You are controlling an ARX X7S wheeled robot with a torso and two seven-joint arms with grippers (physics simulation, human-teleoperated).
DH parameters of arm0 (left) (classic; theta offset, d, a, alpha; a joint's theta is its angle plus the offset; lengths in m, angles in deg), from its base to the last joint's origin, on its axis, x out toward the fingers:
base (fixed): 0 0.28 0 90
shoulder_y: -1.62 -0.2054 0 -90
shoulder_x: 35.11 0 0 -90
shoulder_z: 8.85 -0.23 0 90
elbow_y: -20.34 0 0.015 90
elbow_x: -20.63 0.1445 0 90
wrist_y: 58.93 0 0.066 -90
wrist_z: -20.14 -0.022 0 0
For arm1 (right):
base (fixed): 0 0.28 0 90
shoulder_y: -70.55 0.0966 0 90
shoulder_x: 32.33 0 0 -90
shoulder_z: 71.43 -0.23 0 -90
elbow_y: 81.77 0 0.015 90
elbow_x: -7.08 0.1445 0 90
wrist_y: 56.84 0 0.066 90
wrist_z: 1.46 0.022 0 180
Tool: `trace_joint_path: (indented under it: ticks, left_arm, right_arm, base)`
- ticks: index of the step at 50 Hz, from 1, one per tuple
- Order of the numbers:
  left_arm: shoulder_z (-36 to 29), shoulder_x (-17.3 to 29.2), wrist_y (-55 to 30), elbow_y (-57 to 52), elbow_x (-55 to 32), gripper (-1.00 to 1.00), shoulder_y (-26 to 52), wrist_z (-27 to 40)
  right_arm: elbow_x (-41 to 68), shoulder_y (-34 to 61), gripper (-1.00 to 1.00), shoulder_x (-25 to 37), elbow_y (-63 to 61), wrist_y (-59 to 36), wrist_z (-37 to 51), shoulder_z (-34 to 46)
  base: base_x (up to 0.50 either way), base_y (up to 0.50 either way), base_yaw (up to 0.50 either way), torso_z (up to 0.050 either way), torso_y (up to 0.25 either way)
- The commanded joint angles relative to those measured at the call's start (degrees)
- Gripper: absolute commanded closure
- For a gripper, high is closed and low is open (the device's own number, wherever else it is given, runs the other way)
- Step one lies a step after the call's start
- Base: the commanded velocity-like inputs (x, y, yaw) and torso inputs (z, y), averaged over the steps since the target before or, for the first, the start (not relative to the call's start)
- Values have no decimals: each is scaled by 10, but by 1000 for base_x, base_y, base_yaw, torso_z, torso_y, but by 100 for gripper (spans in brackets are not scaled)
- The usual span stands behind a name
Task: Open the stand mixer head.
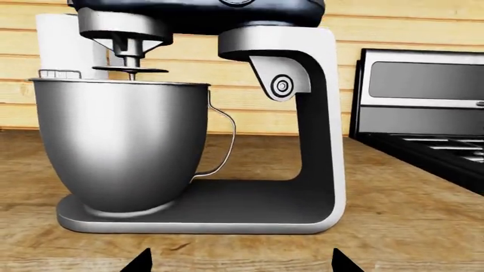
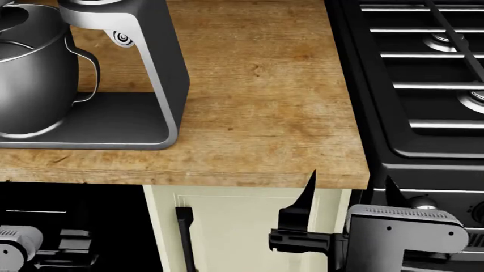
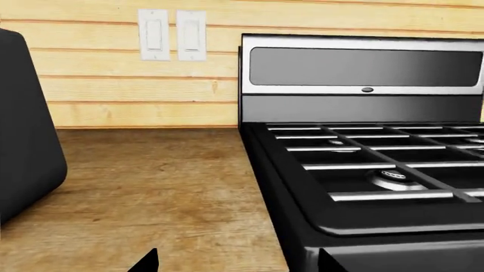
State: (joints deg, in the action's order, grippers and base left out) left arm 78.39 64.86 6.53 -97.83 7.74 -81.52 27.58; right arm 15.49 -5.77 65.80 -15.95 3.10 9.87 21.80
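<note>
The stand mixer stands on the wooden counter (image 2: 264,113). In the left wrist view its dark navy head (image 1: 196,11) is down over the steel bowl (image 1: 121,141), hinged on the silver-grey column (image 1: 321,130) above the flat base (image 1: 242,207). The head view shows only the column (image 2: 162,68), bowl (image 2: 30,68) and base (image 2: 113,122); the head is cut off there. My left gripper (image 1: 242,266) is open and empty, in front of the base and apart from it. My right gripper (image 2: 350,190) is open and empty at the counter's front edge by the stove; its tips also show in the right wrist view (image 3: 238,265).
A black gas stove (image 2: 423,85) adjoins the counter on the right, with its back panel (image 3: 363,73) against the wooden wall. Light switches (image 3: 172,34) are on the wall. A cream cabinet door (image 2: 242,232) with a dark handle is below the counter. A white roll (image 1: 64,45) stands behind the bowl.
</note>
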Motion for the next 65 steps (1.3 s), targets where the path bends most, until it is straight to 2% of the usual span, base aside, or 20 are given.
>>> trace_joint_path:
  ticks: [1, 14, 37, 50, 56, 65]
  left_arm:
    - [25, 18, -113, -100, -39, -100, 55, 24]
    - [27, 18, -106, -112, -46, -100, 43, 29]
    - [28, 24, -96, -109, -55, -100, 35, 35]
    - [26, 27, -93, -109, -57, -100, 35, 40]
    - [25, 28, -93, -108, -59, -100, 36, 42]
    - [24, 31, -90, -109, -62, -100, 32, 44]
  right_arm:
    - [26, 73, -100, 9, -77, -95, 14, -16]
    - [33, 67, -100, 8, -62, -66, 18, -26]
    - [39, 62, -100, 14, -69, -75, 33, -18]
    - [66, 65, -100, 18, -71, -75, 22, -29]
    - [57, 65, -100, 19, -69, -72, 33, -23]
    - [65, 65, -100, 23, -71, -73, 31, -22]
  base:
    - [0, 0, 0, 0, 0]
    - [0, 24, 0, 0, 0]
    - [0, 498, 0, 0, 0]
    - [0, 0, 0, 0, 0]
    - [495, 0, 0, 0, 0]
    - [0, 0, 0, 0, 0]
